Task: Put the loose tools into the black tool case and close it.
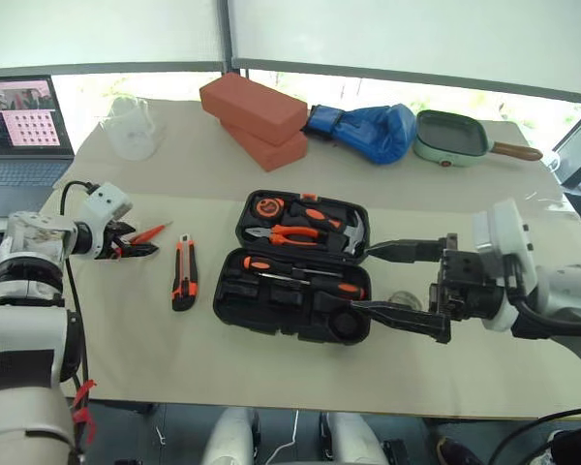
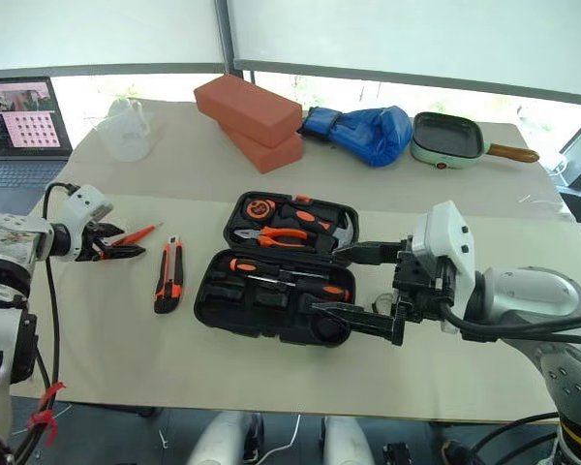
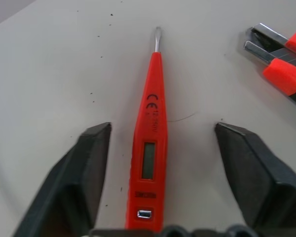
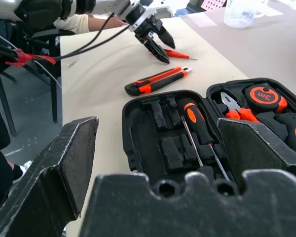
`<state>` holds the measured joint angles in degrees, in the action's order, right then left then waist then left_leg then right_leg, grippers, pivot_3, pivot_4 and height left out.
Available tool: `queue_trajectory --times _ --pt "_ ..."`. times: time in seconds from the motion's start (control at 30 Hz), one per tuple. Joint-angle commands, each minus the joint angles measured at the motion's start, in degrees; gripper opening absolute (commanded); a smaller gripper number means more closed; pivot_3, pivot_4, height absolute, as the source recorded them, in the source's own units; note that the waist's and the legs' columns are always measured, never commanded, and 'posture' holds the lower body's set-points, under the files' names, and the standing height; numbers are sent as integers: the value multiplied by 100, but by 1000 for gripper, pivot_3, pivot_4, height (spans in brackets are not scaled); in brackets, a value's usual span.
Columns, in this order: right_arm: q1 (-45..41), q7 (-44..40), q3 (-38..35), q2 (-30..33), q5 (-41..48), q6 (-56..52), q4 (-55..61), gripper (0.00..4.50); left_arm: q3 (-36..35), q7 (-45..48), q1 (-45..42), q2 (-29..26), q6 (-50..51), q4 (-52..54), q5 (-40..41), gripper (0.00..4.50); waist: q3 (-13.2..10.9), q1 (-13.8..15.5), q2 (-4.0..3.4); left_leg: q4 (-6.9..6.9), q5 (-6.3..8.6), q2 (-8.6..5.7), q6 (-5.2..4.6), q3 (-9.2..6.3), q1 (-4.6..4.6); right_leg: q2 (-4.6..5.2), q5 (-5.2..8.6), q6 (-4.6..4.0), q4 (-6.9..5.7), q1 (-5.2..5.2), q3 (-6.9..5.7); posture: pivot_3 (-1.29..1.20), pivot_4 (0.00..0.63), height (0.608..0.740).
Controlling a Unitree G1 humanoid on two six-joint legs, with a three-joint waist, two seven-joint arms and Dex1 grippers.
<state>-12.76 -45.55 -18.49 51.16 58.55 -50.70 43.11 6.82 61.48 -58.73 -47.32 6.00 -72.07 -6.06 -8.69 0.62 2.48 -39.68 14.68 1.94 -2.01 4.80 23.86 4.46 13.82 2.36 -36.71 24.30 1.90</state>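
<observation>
The red screwdriver [image 3: 149, 148] lies between the left gripper's [image 3: 158, 148] parted jaws.

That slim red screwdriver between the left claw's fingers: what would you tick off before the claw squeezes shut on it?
1. Red screwdriver lies between the left gripper's fingers: ok.
2. Fingers apart, gaps on both sides of the handle: ok.
3. Utility knife lies apart, outside the fingers: ok.
4. Black tool case open to receive it: ok.
5. Free recess matching the screwdriver: cannot tell.
6. Right gripper open, holding nothing, but hovering beside the case: cannot tell whether it blocks the way in.
</observation>
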Motion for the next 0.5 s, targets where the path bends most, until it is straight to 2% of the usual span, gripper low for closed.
queue_trajectory --times 0.03,0.2,0.37,0.5 --pt "23 33 -225 110 159 176 150 4500 70 8 -7 -27 138 -180 -231 2121 0 -9 0 -3 0 1 0 -2 -1 0 0 0 -3 -1 0 0 150 738" --pt "132 -49 -249 209 142 269 116 4500 6 282 12 -92 226 -135 -194 467 1 -37 0 -10 0 3 0 -4 -9 -2 -2 -3 -17 -5 5 0 150 738" --pt "447 -243 -265 309 -72 435 78 4500 -322 715 -138 -247 210 227 132 453 1 -50 2 -11 0 3 -1 -4 -3 -1 -2 -2 -12 -2 6 0 150 738" --pt "774 -287 -385 407 -54 355 -14 4500 -397 1527 -238 -226 415 1375 446 453 -7 -28 17 -17 1 3 -1 -8 11 -1 -3 1 -11 5 3 0 150 738"
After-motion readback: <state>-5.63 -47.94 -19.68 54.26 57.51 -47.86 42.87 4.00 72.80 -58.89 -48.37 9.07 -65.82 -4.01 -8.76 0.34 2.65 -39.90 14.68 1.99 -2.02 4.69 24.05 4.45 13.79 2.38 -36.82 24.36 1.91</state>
